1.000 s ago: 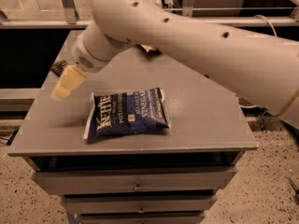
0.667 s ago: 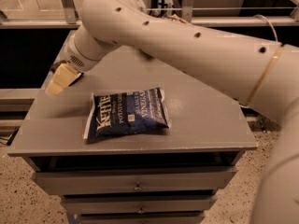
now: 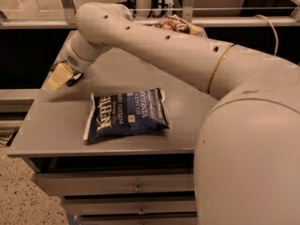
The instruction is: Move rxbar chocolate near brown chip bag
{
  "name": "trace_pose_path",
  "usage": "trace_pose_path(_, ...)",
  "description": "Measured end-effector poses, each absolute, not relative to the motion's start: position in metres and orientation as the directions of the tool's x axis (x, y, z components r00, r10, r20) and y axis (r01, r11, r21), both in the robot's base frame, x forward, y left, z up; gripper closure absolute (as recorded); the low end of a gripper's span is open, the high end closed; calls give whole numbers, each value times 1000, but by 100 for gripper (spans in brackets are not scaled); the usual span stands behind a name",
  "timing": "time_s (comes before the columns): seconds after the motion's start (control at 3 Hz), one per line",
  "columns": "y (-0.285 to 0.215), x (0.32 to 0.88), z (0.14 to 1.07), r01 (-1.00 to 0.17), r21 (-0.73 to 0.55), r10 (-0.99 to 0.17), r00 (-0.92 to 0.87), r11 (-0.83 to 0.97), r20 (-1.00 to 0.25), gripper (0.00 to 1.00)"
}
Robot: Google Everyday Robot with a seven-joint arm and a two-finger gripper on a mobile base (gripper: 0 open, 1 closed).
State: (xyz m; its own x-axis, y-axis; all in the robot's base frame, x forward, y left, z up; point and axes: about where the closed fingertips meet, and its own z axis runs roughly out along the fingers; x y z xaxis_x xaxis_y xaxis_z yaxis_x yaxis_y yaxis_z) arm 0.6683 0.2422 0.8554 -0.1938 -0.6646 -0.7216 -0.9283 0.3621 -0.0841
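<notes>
My gripper [image 3: 61, 76] hangs low over the far left part of the grey table [image 3: 51, 125], at the end of the big pale arm that sweeps across the view. A small dark piece [image 3: 75, 78] shows at the gripper's right edge; I cannot tell whether it is the rxbar chocolate. No other dark bar shows on the table. The brown chip bag [image 3: 176, 25] lies at the table's back edge, reddish-brown and tan, mostly hidden behind the arm. It is far to the right of the gripper.
A dark blue Kettle chip bag [image 3: 126, 115] lies flat in the middle of the table, just right of the gripper. Drawers [image 3: 136, 186] sit under the tabletop. A railing runs behind the table. The arm's base fills the lower right.
The arm has swung toward the camera and fills more of the view. The gripper has shifted slightly left and stays low over the table's left part. The blue bag has not moved.
</notes>
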Motion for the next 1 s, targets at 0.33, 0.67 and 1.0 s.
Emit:
trace_pose_path(0.33,246,683,842,-920,-70,-668,-227,387,-708,0)
trace_pose_path(0.67,243,695,832,-906,-56,-669,-267,419,-694,14)
trace_pose_path(1.0,242,703,833,-896,-45,-662,-292,442,-690,38)
